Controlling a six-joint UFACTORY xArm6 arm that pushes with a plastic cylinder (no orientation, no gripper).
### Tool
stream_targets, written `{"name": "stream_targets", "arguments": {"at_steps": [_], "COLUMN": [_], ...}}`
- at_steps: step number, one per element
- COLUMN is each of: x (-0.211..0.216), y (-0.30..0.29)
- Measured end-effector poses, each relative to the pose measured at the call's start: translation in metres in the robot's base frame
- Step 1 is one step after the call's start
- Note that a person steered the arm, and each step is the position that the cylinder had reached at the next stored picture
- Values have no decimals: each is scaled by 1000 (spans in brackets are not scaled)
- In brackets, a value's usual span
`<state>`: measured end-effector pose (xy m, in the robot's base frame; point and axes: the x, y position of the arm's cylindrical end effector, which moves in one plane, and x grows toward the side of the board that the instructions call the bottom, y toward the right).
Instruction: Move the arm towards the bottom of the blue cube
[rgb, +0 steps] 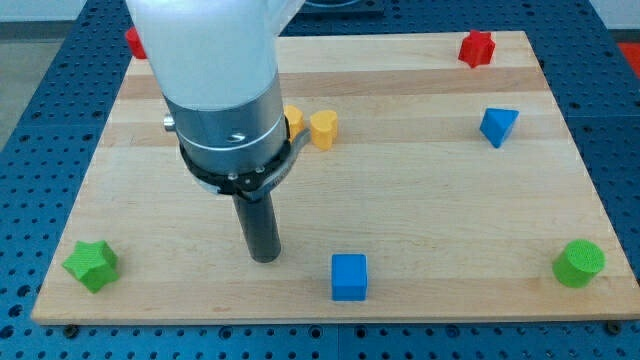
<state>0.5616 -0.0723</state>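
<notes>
The blue cube (349, 276) sits near the view's bottom edge of the wooden board (420, 200), a little right of centre. My tip (264, 257) rests on the board to the cube's left and slightly above its level, with a clear gap between them. The rod hangs from the large white and grey arm body that fills the view's upper left.
A yellow heart-shaped block (323, 128) and a second yellow block (293, 121), partly hidden by the arm, lie at upper centre. A blue triangular block (498, 126), red blocks (477, 48) (135, 42), a green star (91, 265) and a green cylinder (579, 263) lie around the edges.
</notes>
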Motion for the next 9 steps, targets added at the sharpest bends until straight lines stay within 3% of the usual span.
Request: {"name": "stream_targets", "arguments": {"at_steps": [2, 5, 9], "x": [36, 57, 56], "y": [18, 24, 48]}}
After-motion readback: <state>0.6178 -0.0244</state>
